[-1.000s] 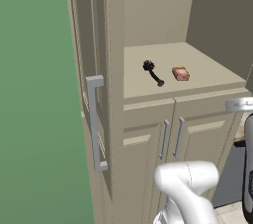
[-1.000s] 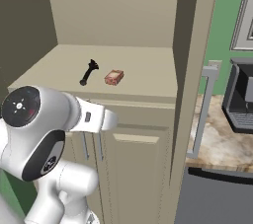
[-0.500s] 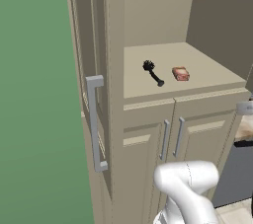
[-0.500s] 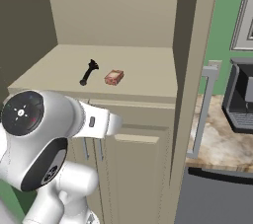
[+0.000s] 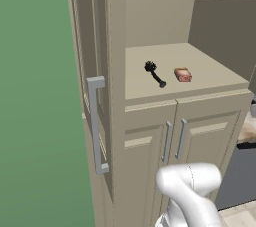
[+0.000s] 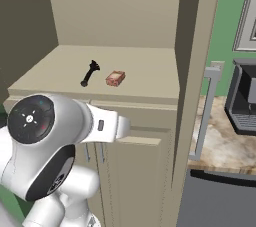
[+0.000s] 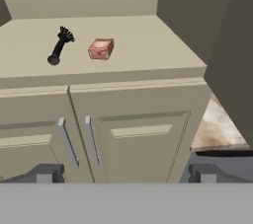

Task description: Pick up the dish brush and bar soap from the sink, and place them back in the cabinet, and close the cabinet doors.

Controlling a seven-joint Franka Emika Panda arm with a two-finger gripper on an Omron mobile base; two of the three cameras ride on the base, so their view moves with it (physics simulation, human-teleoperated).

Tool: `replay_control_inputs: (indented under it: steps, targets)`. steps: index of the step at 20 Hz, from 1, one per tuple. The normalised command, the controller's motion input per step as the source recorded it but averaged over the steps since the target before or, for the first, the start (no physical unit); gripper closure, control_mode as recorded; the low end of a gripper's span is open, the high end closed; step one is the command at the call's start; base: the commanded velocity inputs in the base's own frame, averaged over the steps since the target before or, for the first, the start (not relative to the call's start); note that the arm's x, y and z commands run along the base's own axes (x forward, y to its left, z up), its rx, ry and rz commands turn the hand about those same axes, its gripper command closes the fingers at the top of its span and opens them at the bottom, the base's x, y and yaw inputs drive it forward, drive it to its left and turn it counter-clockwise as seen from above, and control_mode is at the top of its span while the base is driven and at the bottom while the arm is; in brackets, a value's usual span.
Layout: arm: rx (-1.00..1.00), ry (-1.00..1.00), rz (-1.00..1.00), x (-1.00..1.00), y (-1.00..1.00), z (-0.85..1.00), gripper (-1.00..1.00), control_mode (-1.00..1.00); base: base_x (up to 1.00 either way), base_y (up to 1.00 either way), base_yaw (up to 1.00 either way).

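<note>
Gripper: gripper (image 7: pixel 126 173) spread wide, holding nothing, low before the lower doors.
Dish brush: dish brush (image 7: pixel 60 45) on the cabinet (image 5: pixel 150 121) shelf, near its front edge.
Bar soap: bar soap (image 7: pixel 101 49) just beside the brush.
Cabinet doors: cabinet doors (image 5: pixel 92 96) stand open; handle (image 6: pixel 206 111) lies right of gripper.

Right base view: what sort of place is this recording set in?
Most likely a rendered home kitchen. A tall beige cabinet stands open with a dish brush and bar soap on its shelf; beside it, a marbled countertop carries what looks like a dark coffee machine.
</note>
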Motion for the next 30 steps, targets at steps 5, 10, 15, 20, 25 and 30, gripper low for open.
replay_control_inputs:
  steps: [5, 10, 15, 20, 25, 30]
  targets:
    - [0.0, 0.0, 0.04, -0.13, -0.18, 0.1, -1.0, -1.0, 0.0, 0.0, 0.0]
    - [0.0, 0.0, 0.04, -0.16, -0.14, 0.07, -1.0, -1.0, 0.0, 0.0, 0.0]
    - [0.0, 0.0, 0.05, -0.16, -0.17, 0.0, -1.0, -1.0, 0.0, 0.0, 0.0]
    - [0.0, -0.02, 0.04, -0.05, -0.11, 0.0, -1.0, -1.0, 0.0, 0.0, 0.0]
    - [0.0, -0.07, 0.04, -0.06, -0.21, 0.0, -1.0, -1.0, 0.0, 0.0, 0.0]
    - [0.0, -0.07, 0.03, -0.05, -0.16, 0.0, -1.0, -1.0, 0.0, 0.0, 0.0]
